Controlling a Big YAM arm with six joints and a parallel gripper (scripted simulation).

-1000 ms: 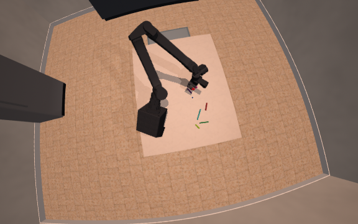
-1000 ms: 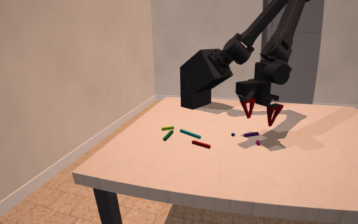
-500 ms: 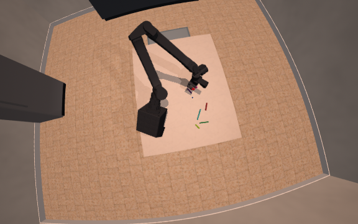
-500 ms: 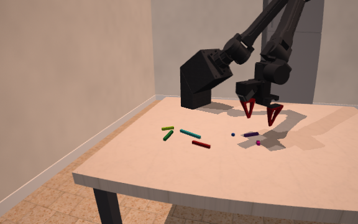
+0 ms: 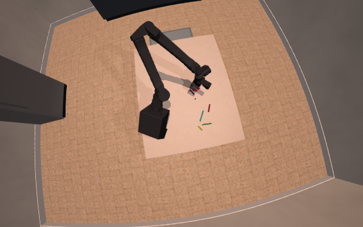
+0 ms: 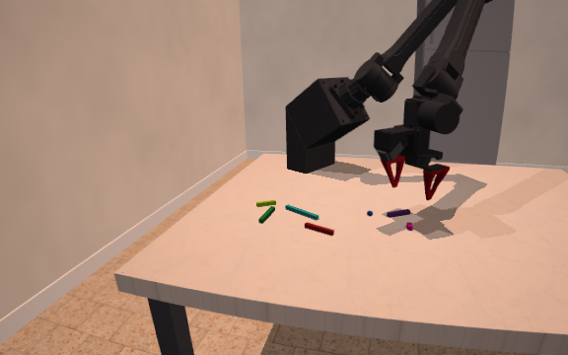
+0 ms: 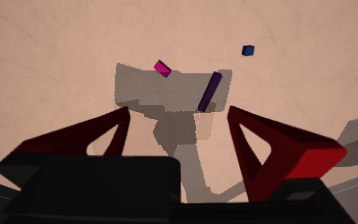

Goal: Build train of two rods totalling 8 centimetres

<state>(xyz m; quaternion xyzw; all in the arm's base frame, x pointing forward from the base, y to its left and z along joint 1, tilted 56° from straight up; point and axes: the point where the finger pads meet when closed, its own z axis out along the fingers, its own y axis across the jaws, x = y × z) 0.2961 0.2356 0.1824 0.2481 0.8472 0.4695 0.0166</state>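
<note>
Red-tipped pincer (image 6: 412, 193) (image 7: 178, 111), spread wide and gripping nothing, above your pale surface (image 5: 175, 139) (image 6: 264, 276) (image 7: 55, 30).
Below it you have a purple rod (image 6: 398, 213) (image 7: 210, 92) and a magenta rod (image 6: 409, 226) (image 7: 162, 69), lying apart, with a blue piece (image 5: 195, 98) (image 6: 370, 213) (image 7: 248, 50) nearby.

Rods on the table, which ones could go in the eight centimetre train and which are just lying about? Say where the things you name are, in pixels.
Usable, as either pair:
- purple rod (image 5: 192, 92) (image 6: 398, 213) (image 7: 210, 92) with magenta rod (image 5: 198, 88) (image 6: 409, 226) (image 7: 162, 69)
- red rod (image 5: 209, 108) (image 6: 319, 229) with blue rod (image 5: 195, 98) (image 6: 370, 213) (image 7: 248, 50)

Just lying about:
- lime rod (image 5: 200, 128) (image 6: 266, 203)
- green rod (image 5: 207, 124) (image 6: 266, 215)
- turquoise rod (image 5: 201, 115) (image 6: 302, 212)
</note>
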